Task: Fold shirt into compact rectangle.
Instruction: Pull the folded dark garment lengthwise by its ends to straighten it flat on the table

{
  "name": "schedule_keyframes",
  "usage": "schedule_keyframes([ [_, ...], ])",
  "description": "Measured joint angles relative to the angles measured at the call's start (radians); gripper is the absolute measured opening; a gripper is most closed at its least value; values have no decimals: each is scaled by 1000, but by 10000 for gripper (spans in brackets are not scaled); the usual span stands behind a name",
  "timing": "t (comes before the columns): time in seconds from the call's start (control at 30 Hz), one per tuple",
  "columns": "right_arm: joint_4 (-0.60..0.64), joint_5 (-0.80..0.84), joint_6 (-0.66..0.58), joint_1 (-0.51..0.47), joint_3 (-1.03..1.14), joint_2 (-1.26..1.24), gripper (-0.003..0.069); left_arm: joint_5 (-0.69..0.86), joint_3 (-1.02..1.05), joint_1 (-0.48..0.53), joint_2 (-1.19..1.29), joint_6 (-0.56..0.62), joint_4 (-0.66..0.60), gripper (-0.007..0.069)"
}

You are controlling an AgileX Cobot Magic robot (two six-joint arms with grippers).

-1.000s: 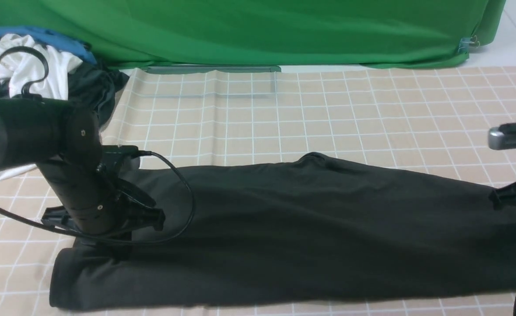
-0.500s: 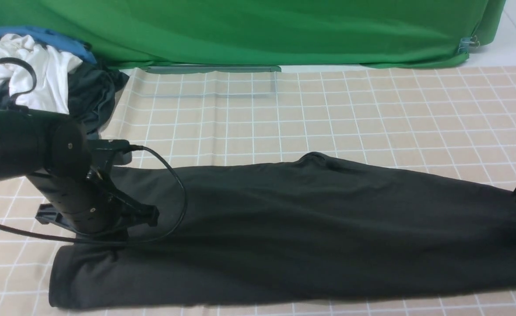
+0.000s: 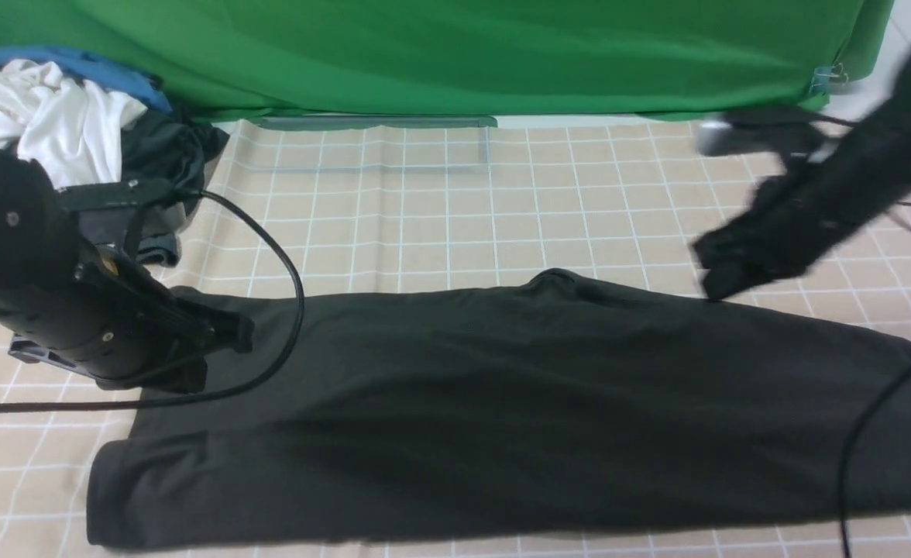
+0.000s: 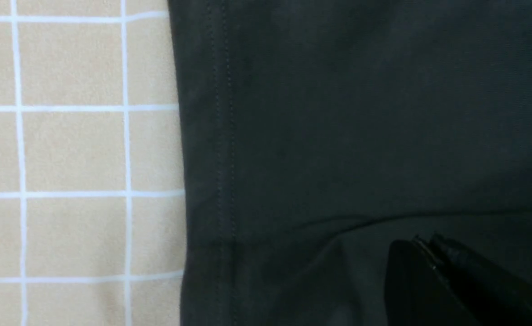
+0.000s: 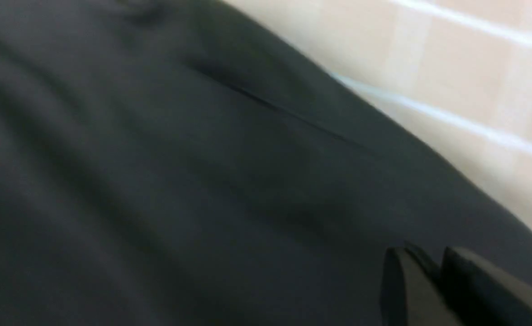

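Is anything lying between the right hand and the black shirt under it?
Nothing visible. The right hand hangs above the far right edge of the shirt; its wrist view shows only bare fabric below. A cable crosses the shirt nearer the camera, off that path.

1. Front view: from the robot's own side, set high between the arms, looking forward and down across the checked mat [image 3: 455, 201] to the green backdrop [image 3: 455, 54] at its far edge.
2. Left wrist view: close, straight down on the shirt [image 4: 361, 113], at its stitched edge beside bare mat.
3. Right wrist view: close, slanted and blurred.
4. All three views share shirt and mat.
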Motion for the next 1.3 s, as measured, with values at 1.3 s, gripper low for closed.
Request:
schedule_keyframes([
  [1.3,-293,374,220,-308,-102,-160,119,182,0,0,-258,84,-101,18],
])
